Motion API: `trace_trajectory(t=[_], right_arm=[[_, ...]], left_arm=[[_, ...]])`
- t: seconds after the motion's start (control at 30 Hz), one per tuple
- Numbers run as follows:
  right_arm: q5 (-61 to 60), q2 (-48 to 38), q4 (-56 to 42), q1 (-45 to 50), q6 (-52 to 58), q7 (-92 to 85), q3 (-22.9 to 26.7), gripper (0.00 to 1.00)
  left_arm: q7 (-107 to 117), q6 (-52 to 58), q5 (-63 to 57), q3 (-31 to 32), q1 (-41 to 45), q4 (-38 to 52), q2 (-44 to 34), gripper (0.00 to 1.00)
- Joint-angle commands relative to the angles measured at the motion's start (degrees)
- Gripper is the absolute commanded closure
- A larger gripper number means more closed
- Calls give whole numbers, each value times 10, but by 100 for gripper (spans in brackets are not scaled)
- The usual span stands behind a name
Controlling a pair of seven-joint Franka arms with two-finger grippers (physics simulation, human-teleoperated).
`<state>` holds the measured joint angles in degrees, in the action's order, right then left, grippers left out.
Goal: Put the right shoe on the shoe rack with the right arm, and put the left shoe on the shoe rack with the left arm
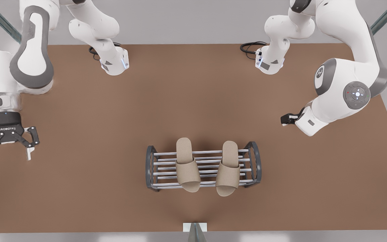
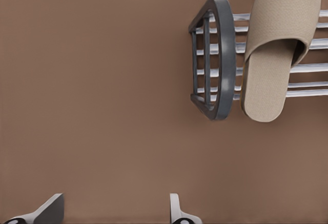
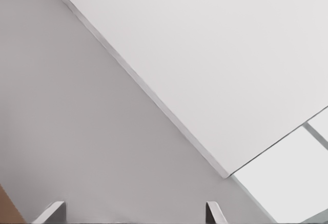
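You have two slippers (image 1: 187, 165) (image 1: 227, 169) on one shoe rack (image 1: 257, 161). The left gripper (image 1: 8, 159) hangs spread and empty at the front view's right; the right gripper (image 1: 286, 119) points sideways, also spread.

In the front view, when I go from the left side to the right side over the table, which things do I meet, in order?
The right gripper, open → the shoe rack, its dark end → first slipper → second slipper → the rack's other dark end → the left gripper, open.
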<state>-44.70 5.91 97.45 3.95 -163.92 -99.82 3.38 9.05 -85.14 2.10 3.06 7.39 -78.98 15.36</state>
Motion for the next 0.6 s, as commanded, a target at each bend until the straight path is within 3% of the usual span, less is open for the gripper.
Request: trace_trajectory(t=[0.0, 0.03, 0.1, 0.2, 0.3, 0.57], right_arm=[[473, -16, -32, 5, 486, 928, 0, 0], [477, -21, -35, 5, 615, 1085, -15, 0], [465, -31, -10, -1, 644, 1165, -42, 0], [468, -34, 43, -8, 605, 1127, -51, 1], [470, 57, -89, -31, 681, 1106, -57, 0], [466, 55, -86, -33, 643, 1106, -53, 0]], left_arm=[[-42, 9, 11, -1, 0, 1, -1, 0], [-43, 10, 12, -2, 0, 2, -1, 0], [-40, 19, 13, -5, 0, 2, -1, 0], [-40, 31, 17, -5, 0, 2, 0, 0], [-40, 31, 16, -6, 0, 2, 3, 0], [-40, 38, 14, -5, 0, 2, 5, 0]])
